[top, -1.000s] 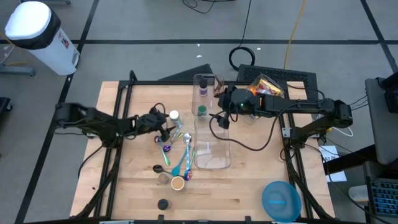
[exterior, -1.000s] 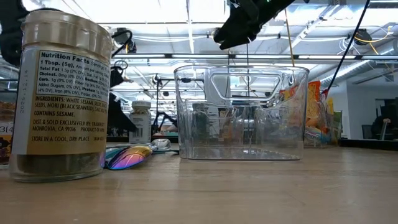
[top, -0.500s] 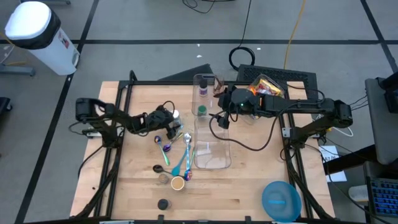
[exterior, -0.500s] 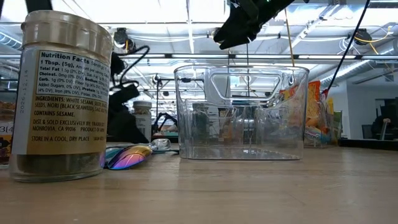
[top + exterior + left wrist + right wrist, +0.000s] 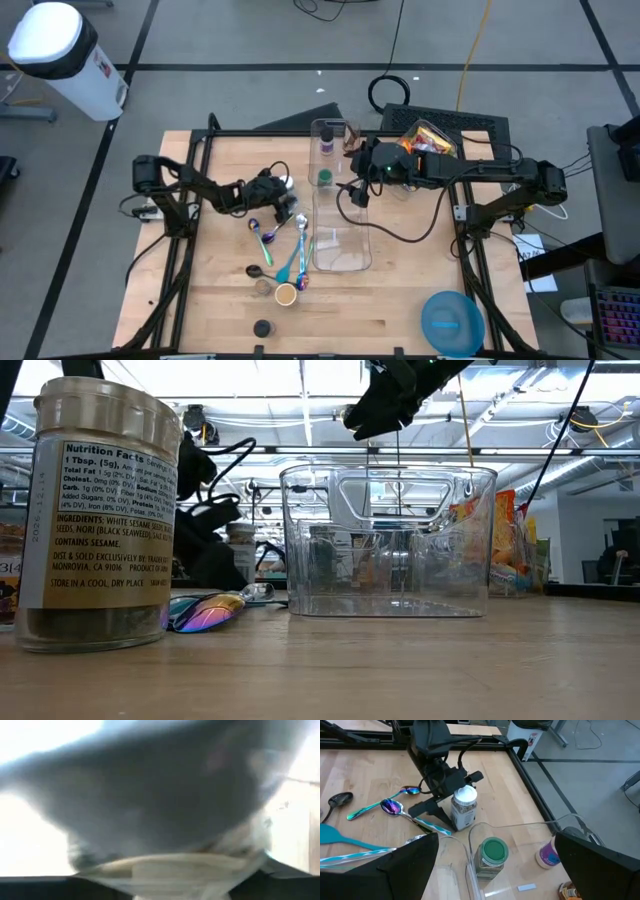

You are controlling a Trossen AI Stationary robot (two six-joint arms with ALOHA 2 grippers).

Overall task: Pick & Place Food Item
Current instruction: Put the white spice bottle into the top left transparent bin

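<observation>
Since a second ago my left gripper (image 5: 278,200) has reached in to the white-capped glass spice jar (image 5: 464,808), standing on the wooden table (image 5: 400,290) beside the clear plastic bin (image 5: 340,235). Its fingers flank the jar, but I can't tell whether they grip. My right gripper (image 5: 357,192) hovers above the bin, fingers spread apart.

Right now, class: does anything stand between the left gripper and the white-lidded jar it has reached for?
Nothing visible does. The left gripper is already right against the white-lidded jar, beside the clear bin.
</observation>
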